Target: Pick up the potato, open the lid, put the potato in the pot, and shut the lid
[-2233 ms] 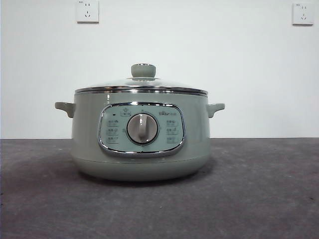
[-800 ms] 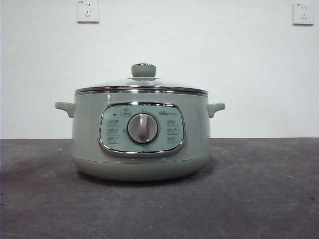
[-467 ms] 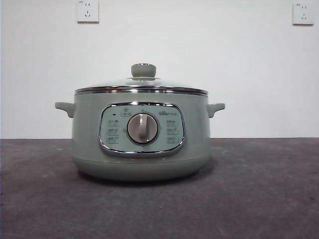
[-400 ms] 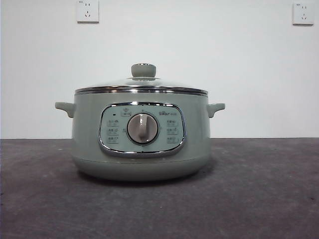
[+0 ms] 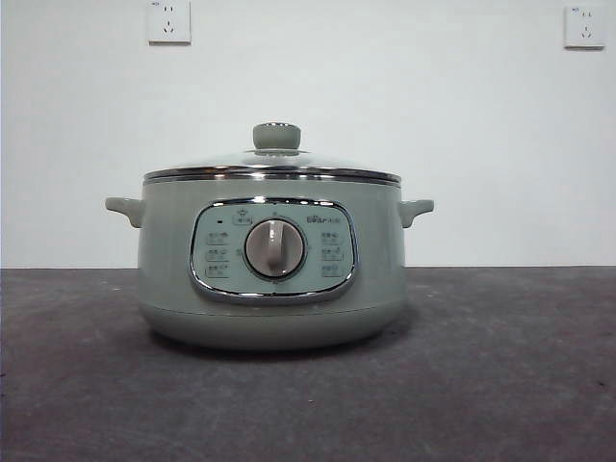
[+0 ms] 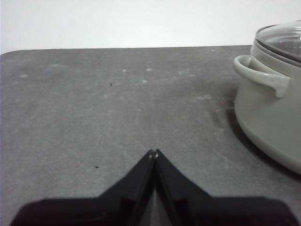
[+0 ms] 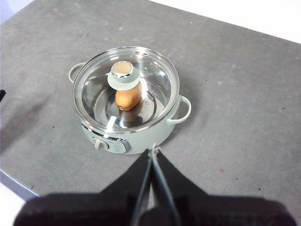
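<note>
The dark grey tabletop (image 5: 520, 385) takes up most of both wrist views, scuffed and speckled with pale marks, with a white wall behind it carrying two sockets (image 5: 169, 21) up high. On it sits the pale sage-green electric cooker pot (image 5: 173, 279), well in from all the edges judging by the right wrist view, with its chrome-framed control panel (image 5: 218, 252) and grey dial (image 5: 275, 248) facing the front edge and a small handle sticking out each side. The glass lid (image 7: 155, 80) is seated flat on the pot's rim, chrome band all the way round, pale-green knob (image 5: 277, 136) on top. Through the glass in the right wrist view you can see the potato (image 7: 128, 98) lying on the shiny inner bottom of the pot, brown-orange, partly tucked under the knob from that angle. The left end effector (image 6: 154, 152) is low over bare tabletop beside the pot's side handle (image 6: 261, 75), jaws pressed together with nothing between them. The right end effector (image 7: 154, 150) is up high, looking down on the pot, jaws also closed tight and empty.
</note>
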### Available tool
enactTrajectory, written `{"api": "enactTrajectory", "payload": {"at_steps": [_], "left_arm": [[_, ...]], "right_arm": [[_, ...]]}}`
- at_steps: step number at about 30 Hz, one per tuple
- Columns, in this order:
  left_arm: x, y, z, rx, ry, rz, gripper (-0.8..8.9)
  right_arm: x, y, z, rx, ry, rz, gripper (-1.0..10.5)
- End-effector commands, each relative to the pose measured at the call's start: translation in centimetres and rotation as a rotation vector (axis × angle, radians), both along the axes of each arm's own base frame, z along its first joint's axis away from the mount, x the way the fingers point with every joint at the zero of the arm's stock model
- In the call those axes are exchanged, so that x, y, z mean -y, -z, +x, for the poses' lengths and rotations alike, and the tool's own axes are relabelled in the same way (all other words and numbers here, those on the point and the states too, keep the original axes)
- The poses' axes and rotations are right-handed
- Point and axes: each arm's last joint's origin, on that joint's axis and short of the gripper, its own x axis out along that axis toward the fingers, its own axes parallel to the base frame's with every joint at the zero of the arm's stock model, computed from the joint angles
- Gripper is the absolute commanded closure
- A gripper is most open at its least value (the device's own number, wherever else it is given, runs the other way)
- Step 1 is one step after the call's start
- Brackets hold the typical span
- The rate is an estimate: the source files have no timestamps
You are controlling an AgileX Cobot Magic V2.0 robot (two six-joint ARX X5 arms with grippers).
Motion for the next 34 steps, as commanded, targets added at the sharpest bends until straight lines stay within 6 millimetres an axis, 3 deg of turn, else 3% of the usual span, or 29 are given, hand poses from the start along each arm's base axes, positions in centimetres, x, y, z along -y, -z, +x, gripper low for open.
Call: {"api": "enactTrajectory", "payload": {"at_steps": [1, 20, 23, 30, 34], "left_arm": [[0.0, 0.2, 0.1, 0.006, -0.01, -0.008, 8.14], [-0.1, 0.5, 0.2, -0.026, -0.011, -0.008, 8.14], [-0.1, 0.5, 0.2, -0.029, -0.011, -0.008, 8.14], [-0.1, 0.6, 0.3, -0.042, -0.011, -0.008, 8.14], [-0.1, 0.6, 0.3, -0.046, -0.011, -0.007, 8.14]], "right_arm": [[-0.2, 0.4, 0.2, -0.028, -0.002, -0.029, 9.5], [-1.0, 0.7, 1.0, -0.049, -0.003, -0.052, 9.5], [-0.9, 0.7, 1.1, -0.001, -0.019, -0.126, 9.5], [1.9, 0.2, 0.9, 0.063, 0.144, -0.166, 9.5], [3.9, 1.0, 0.6, 0.142, 0.284, -0.088, 9.5]]}}
